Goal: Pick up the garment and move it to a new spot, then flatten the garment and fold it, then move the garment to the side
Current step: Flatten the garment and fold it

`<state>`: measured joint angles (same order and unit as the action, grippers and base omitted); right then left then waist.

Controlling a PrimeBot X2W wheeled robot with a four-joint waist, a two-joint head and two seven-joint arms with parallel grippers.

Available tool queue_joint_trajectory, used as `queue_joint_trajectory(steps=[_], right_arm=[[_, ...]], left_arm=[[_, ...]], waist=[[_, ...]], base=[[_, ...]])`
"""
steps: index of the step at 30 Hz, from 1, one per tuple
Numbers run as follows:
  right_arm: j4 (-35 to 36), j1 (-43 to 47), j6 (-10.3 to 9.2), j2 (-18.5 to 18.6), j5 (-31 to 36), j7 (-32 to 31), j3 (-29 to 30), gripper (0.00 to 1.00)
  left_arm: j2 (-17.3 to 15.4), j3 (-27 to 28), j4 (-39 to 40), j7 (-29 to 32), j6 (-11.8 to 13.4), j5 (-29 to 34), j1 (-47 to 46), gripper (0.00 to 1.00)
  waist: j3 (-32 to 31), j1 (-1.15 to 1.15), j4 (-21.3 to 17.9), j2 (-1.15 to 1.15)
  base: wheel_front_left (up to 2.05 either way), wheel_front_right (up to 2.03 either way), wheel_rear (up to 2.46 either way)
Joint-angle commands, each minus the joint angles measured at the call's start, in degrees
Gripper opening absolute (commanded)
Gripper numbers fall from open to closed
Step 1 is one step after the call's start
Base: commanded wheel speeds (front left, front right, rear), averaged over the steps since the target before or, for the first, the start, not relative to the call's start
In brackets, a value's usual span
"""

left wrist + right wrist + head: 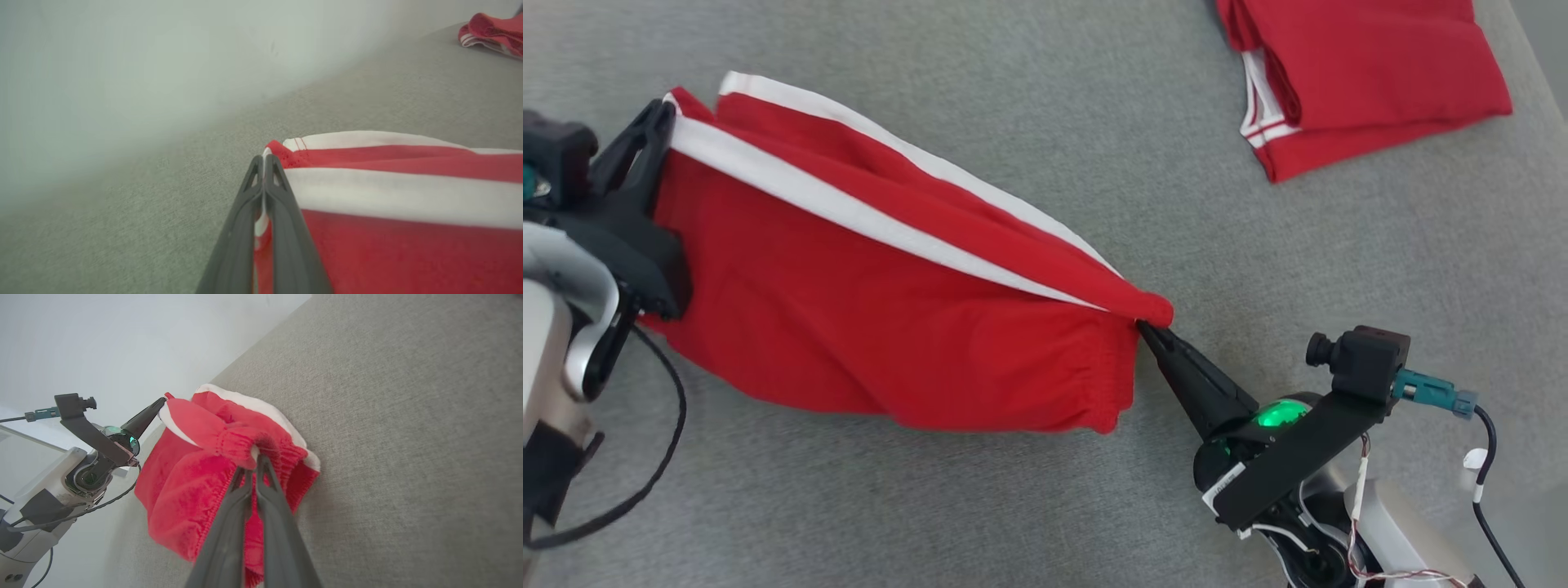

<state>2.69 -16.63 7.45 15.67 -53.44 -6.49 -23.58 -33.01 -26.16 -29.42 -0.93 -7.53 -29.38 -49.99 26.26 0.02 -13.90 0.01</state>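
Observation:
The garment [866,318] is a pair of red shorts with white side stripes, stretched between my two grippers over the grey surface. My left gripper [658,118] is shut on its striped hem corner at the left; in the left wrist view the left gripper [264,161] pinches the white-and-red edge of the garment [408,228]. My right gripper [1150,328] is shut on the elastic waistband corner at the right; in the right wrist view the right gripper [256,459] clamps the gathered band of the garment [192,477], and the left gripper [161,402] holds the far end.
A second red garment [1364,73], folded, lies at the back right of the grey cloth surface [1339,269]; it also shows as the folded garment [492,32] far right in the left wrist view. A pale wall [163,61] borders the surface.

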Motion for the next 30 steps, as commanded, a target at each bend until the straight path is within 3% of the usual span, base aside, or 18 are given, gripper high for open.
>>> queue_joint_trajectory(steps=[1, 14, 15, 16, 17, 22, 30], right_arm=[[-0.6, -1.0, 0.01, -0.8, -0.1, 0.9, 0.4, 0.00], [-3.9, -3.8, 0.00, -3.0, 2.3, 2.3, 1.1, 0.00], [-4.2, -3.8, 0.00, -3.0, 2.8, 2.3, 0.9, 0.57], [-4.4, -3.9, 0.01, -3.2, 3.0, 2.5, 0.9, 1.00], [-4.5, -3.9, 0.00, -3.2, 3.3, 2.7, 1.2, 1.00], [-3.8, -2.7, 0.01, -1.4, 7.7, 4.8, 2.7, 1.00], [0.9, 1.1, 0.01, -3.0, 14.3, 12.5, 8.2, 1.00]], left_arm=[[-0.4, -2.2, -2.0, -0.6, 0.1, -0.9, -2.8, 0.00], [0.2, -9.5, -12.0, -4.3, 0.1, -4.8, -10.7, 0.00], [0.3, -10.3, -12.7, -4.8, 0.1, -4.7, -10.8, 0.01], [0.4, -10.7, -13.5, -5.5, 0.1, -4.6, -11.0, 0.75], [0.5, -11.0, -14.3, -6.2, 0.1, -4.9, -11.0, 1.00], [1.3, -12.4, -15.7, -10.5, 0.1, -6.8, -10.0, 1.00], [-0.7, -10.9, -13.2, -13.7, 0.3, -9.5, -6.1, 1.00]], waist=[[2.5, -0.02, -2.4, -0.01], [2.3, -0.02, -3.3, -0.01], [2.0, -0.02, -3.3, -0.01], [1.6, -0.02, -3.3, -0.01], [1.2, -0.02, -3.2, -0.01], [-2.1, -0.02, -2.8, -0.01], [-7.0, -0.02, -2.5, -0.01]], base=[[0.00, 0.00, 0.00], [0.00, 0.00, 0.00], [0.00, 0.00, 0.00], [0.00, 0.00, 0.00], [0.00, 0.00, 0.00], [0.00, 0.00, 0.00], [0.00, 0.00, 0.00]])
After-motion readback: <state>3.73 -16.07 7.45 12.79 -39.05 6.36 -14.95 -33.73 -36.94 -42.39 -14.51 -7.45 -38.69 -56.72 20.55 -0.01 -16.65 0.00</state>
